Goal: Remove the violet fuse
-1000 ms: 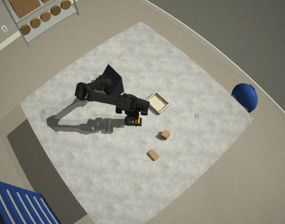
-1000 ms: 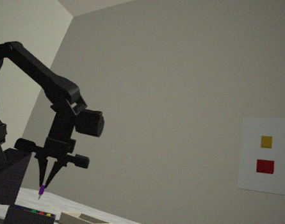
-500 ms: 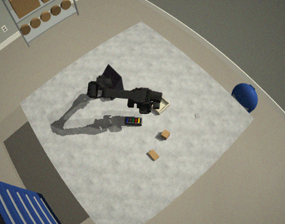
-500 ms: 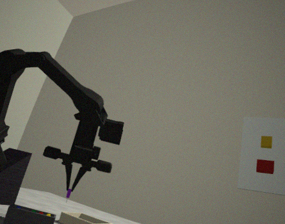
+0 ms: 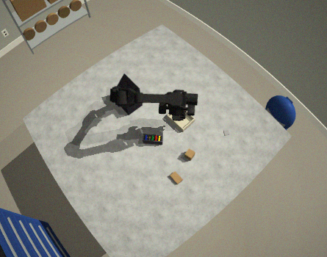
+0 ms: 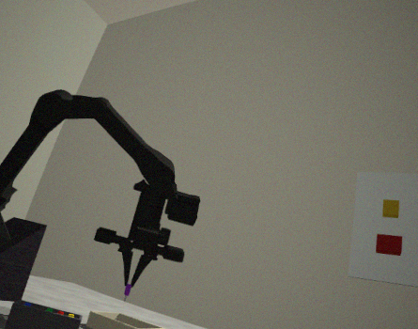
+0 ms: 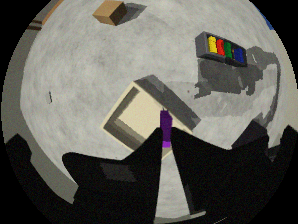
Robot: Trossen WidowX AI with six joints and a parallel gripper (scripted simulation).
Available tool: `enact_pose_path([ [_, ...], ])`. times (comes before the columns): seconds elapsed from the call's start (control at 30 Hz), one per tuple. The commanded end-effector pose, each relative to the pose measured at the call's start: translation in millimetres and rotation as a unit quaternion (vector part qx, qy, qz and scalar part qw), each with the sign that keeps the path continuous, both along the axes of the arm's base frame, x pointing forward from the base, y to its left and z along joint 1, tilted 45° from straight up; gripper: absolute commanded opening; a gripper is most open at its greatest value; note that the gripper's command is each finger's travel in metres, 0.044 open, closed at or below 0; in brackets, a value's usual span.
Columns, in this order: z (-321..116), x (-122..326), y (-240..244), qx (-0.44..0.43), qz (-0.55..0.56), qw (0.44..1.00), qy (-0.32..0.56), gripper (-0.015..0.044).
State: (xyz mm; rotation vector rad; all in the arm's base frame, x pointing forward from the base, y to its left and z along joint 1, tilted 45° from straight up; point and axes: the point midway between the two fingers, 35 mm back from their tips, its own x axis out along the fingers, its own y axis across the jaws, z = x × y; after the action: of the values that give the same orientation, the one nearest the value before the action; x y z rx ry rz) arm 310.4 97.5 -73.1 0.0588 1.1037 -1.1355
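The fuse (image 6: 127, 289) is being held upright, clamped at the tips of the gripper (image 6: 129, 283). The tray (image 7: 136, 117) is lying directly below, so a straight descent is being called for.

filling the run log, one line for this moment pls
phase: carry | gripper: shut on fuse | fuse: above tray | block: clear of arm

Beige walls (image 6: 271, 94); grey mat (image 5: 139, 191); corner shelf (image 5: 47, 18).

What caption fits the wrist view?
Tool holds the violet fuse above the tray.
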Motion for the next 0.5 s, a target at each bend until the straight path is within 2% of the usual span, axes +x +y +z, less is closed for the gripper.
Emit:
enact_pose_path([
  [0.0, -18, -4, 16, -0.001, -0.002, 1.000, 0.001, 0.0000],
  [0.17, -34, -9, 28, -0.003, -0.002, 1.000, 0.000, 0.0000],
  [0.47, -40, -8, 22, -0.003, -0.002, 1.000, 0.000, 0.0000],
])
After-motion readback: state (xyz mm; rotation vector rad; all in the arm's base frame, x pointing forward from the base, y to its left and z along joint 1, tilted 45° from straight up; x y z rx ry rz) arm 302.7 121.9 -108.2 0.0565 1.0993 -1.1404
